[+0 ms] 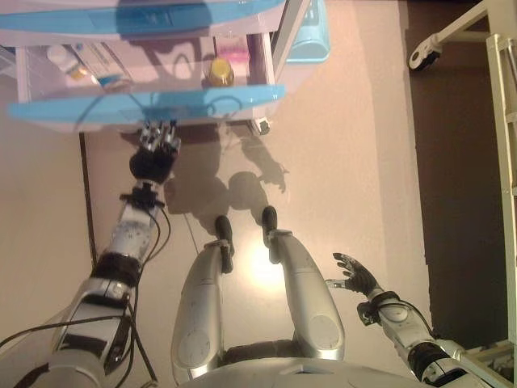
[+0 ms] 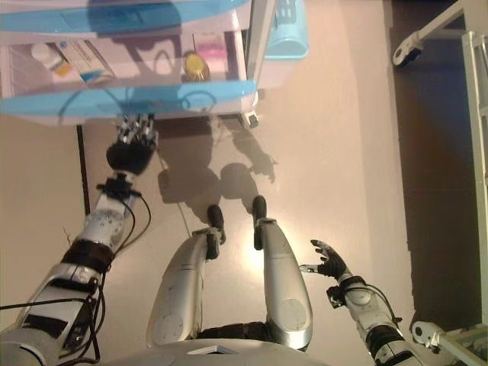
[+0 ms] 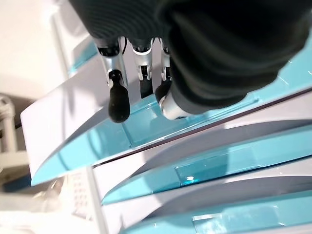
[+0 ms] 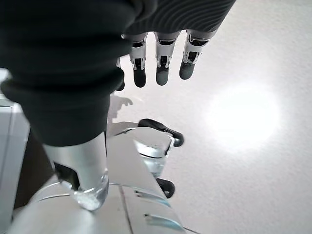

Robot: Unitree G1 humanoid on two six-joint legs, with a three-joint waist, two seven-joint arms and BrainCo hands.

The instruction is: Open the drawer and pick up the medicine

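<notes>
Drawer (image 1: 145,105) of the white cabinet (image 3: 63,122) stands pulled out, occupying the upper left of the head views; its translucent blue front runs as a band across the frame.

Contents visible from above through the open top:
- a yellow-capped medicine bottle (image 1: 219,72) at the right end of the drawer, upright, just beside a pink box (image 1: 234,53) that lies behind it;
- a white bottle (image 1: 61,58) and a flat white-and-blue package (image 1: 103,65) at the left end, well apart from the yellow-capped one.

None of these is held by either hand.

Left hand (image 1: 155,153): raised on an outstretched arm, just below the blue drawer front, left of centre in the head views. In the wrist view its fingers (image 3: 118,100) point straight at the blue front and sit right at its edge; whether the tips touch is not clear. Fingers are half curled.

Right hand (image 1: 355,275): low in the lower right of the head views, over bare floor (image 1: 347,145), well apart from the cabinet. Fingers spread and relaxed, palm empty; its wrist view shows the same, fingers (image 4: 162,68) hanging loosely over the floor.

A pale blue basket (image 1: 311,36) rests on the floor at the top centre, just right of the cabinet. Part of a white wheeled frame (image 1: 468,40) shows in the upper right corner.
</notes>
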